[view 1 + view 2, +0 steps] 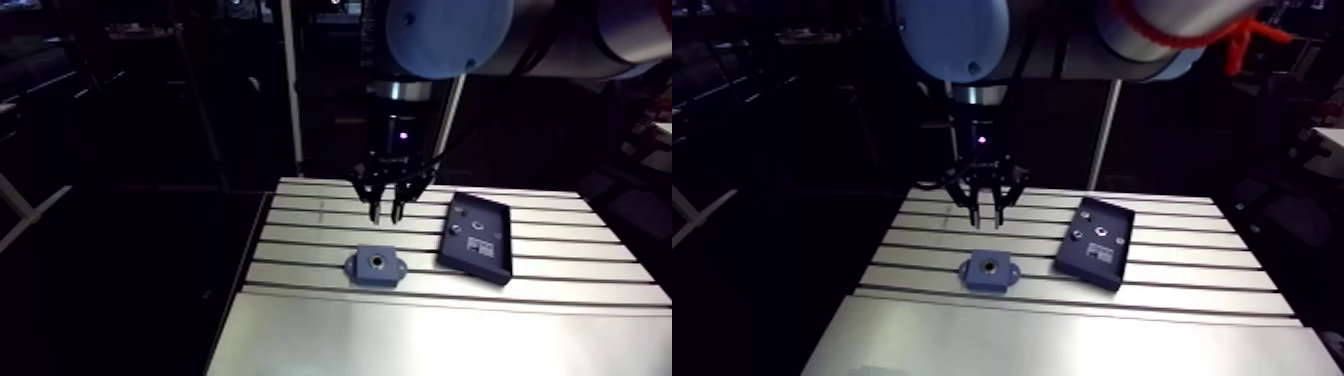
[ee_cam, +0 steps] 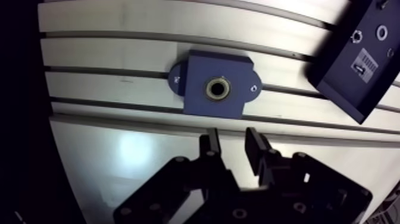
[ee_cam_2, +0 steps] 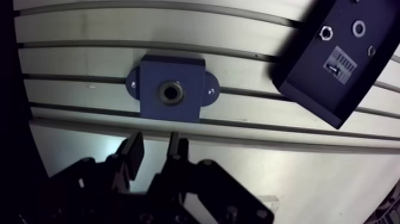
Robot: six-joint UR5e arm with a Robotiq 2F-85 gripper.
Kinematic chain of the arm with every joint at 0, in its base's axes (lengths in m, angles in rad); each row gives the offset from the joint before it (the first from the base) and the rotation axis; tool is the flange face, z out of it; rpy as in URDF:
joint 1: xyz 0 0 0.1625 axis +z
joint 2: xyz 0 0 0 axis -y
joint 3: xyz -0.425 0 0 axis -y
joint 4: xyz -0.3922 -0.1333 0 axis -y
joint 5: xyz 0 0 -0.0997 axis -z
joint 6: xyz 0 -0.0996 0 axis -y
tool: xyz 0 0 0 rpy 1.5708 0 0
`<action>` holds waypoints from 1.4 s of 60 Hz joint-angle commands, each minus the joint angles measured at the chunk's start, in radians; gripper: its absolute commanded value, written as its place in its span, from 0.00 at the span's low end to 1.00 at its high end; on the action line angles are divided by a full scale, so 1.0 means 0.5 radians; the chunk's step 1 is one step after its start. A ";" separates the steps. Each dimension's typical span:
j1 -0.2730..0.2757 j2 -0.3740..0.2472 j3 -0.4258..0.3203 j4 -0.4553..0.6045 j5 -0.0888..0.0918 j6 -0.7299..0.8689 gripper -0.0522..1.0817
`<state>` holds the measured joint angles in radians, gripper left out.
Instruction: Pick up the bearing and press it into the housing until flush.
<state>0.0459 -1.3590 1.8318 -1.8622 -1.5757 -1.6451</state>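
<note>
Black gripper (image 1: 386, 214) hangs vertical over slotted table (image 1: 300, 330), high above blue housing (image 1: 377, 265), fingers parted, empty; metal ring (image 2: 218, 89) in bore, flushness unclear.

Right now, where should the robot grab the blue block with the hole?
Probably the housing by its two straight, earless sides, coming straight down. It lies flat on the table, and thin rounded ears stick out of the other two sides. The open gripper would need a quarter turn.

Tray (image 3: 309, 77) cut by edge; label (image 3: 340, 61) unreadable; bearing (image 2: 209, 89) flushness unclear
</note>
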 commanded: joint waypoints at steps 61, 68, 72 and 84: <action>-0.229 -0.008 -0.935 0.609 -0.110 -0.163 0.05; -0.239 0.007 -0.938 0.609 -0.054 -0.163 0.05; -0.236 0.014 -0.929 0.612 -0.005 -0.163 0.05; -0.233 -0.001 -0.896 0.612 0.015 -0.160 0.05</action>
<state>-0.0716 -1.3559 1.3726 -1.5553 -1.5869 -1.7262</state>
